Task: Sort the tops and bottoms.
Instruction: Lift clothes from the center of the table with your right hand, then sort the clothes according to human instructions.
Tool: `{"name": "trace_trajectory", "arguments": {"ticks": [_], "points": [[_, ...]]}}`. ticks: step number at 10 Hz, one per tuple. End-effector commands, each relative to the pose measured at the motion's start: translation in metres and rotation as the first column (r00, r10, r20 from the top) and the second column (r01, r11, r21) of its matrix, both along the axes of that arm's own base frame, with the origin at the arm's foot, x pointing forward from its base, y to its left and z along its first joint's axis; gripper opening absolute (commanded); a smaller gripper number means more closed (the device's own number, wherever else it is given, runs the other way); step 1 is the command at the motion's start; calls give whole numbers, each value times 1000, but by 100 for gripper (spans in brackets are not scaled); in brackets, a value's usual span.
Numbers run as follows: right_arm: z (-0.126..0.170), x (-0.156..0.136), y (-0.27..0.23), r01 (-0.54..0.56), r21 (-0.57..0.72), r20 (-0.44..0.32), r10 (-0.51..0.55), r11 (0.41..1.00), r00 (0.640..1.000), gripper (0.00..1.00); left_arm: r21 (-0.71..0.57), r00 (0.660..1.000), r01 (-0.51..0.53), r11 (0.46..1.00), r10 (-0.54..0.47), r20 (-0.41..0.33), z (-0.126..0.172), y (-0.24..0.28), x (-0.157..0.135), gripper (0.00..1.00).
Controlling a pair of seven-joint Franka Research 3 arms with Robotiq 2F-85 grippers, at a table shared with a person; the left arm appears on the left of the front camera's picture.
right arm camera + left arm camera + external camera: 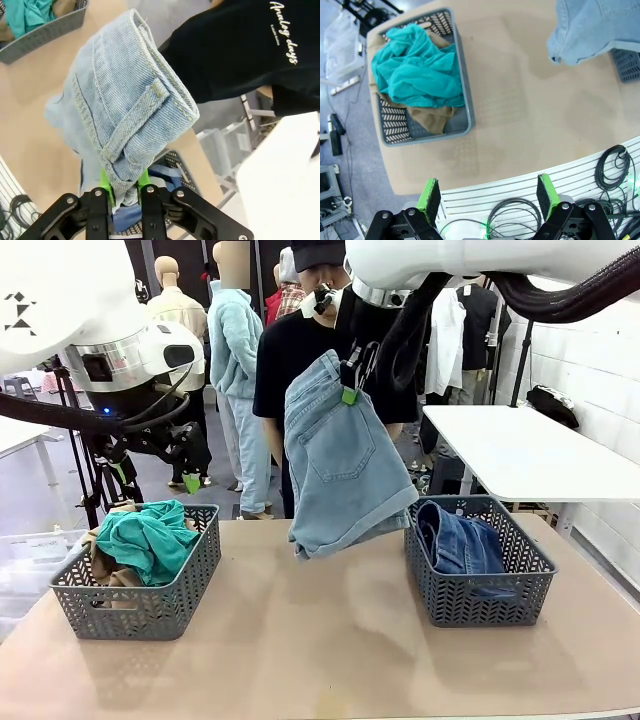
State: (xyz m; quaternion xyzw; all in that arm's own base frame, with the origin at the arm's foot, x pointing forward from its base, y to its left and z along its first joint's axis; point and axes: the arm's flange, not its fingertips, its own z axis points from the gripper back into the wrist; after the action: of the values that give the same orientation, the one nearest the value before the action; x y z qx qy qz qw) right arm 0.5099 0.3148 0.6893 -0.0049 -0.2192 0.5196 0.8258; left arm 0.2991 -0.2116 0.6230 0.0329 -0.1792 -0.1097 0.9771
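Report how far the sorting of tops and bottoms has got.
Done: the teal shirt and tan shirt lie in the left basket, and darker denim shorts lie in the right basket. In hand: the right gripper holds light denim shorts above the table. Left: dropping them in the right basket. The left gripper is open.

Robotics lab or test space, not a home: plain tan desk (320,640) with two grey plastic baskets (140,590) set up as sorting bins, bare white wall and grey floor. Tripod stand (95,480) at the left, white folding table (520,445) behind, clear storage bin (342,45) on the floor. Loose cable coils (615,167) lie on a white ribbed base beside the desk edge.
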Motion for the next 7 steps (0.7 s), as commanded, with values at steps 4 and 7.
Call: {"name": "trace_trajectory", "arguments": {"ticks": [4,7], "points": [[5,2,0,2,6,21,-2,1000,1000,0,4,1000,0,1000,0,-5,0,3,0,100],[5,2,0,2,6,21,-2,1000,1000,0,4,1000,0,1000,0,-5,0,3,0,100]]}}
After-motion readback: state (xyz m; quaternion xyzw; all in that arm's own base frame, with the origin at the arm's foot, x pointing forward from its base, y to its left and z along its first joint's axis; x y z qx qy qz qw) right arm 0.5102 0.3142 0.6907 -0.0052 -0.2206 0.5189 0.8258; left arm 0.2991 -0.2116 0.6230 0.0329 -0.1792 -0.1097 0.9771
